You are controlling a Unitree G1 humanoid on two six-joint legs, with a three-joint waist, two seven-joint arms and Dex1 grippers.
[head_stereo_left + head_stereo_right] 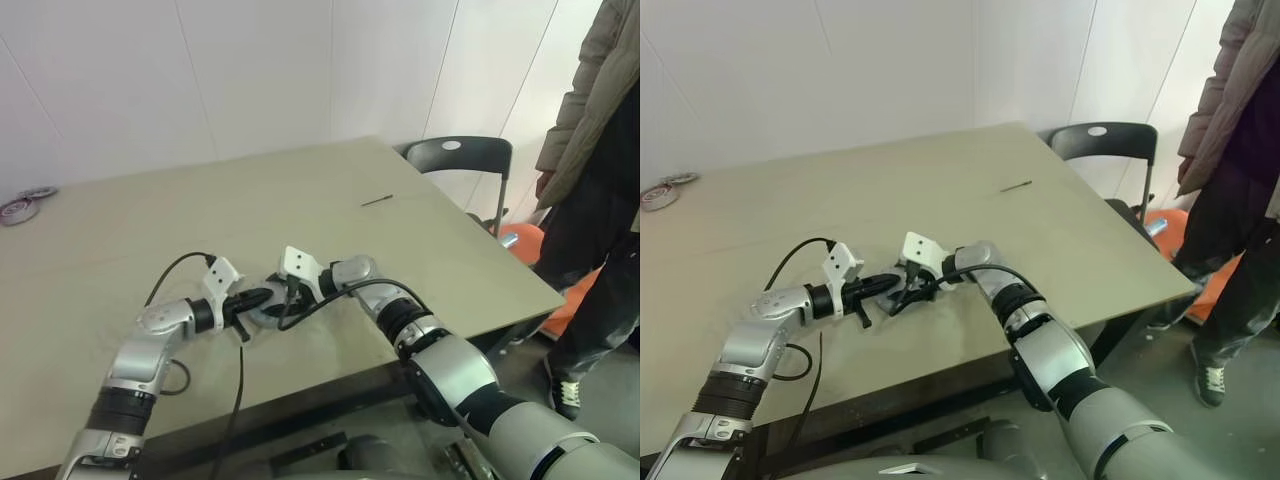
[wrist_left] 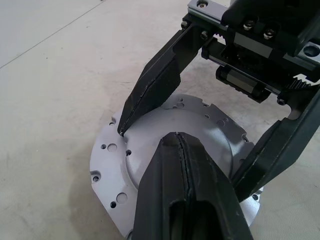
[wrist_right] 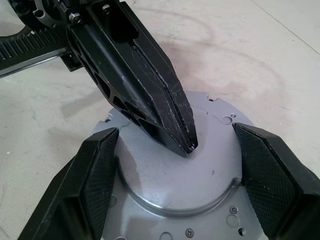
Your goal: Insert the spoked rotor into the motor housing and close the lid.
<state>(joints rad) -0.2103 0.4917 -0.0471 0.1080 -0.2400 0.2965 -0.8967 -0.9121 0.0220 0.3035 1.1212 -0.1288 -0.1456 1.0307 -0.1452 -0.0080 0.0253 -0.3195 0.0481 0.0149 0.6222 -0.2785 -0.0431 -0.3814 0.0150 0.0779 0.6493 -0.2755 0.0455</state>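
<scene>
I judge this the lid-closing step: my clenched left end effector (image 3: 187, 142) presses the lid (image 3: 175, 175), seemingly seated on the desk (image 1: 300, 190), at six o'clock, my right end effector (image 3: 175, 185) spread astride it, already squeezing it.

Low and centre in the left eye view, the lid (image 1: 268, 316) lies flat on the tabletop (image 1: 300, 215), near its front edge. The left gripper (image 1: 268, 294) comes in from the left, its tip resting on the lid's top; the right gripper (image 3: 175, 165) reaches from the right, one finger either side of the lid. Far upper left, two small discs (image 1: 25, 205) sit by the tabletop's edge. A chair (image 1: 458, 160) stands beyond the right corner, a person (image 1: 600, 180) at far right.
</scene>
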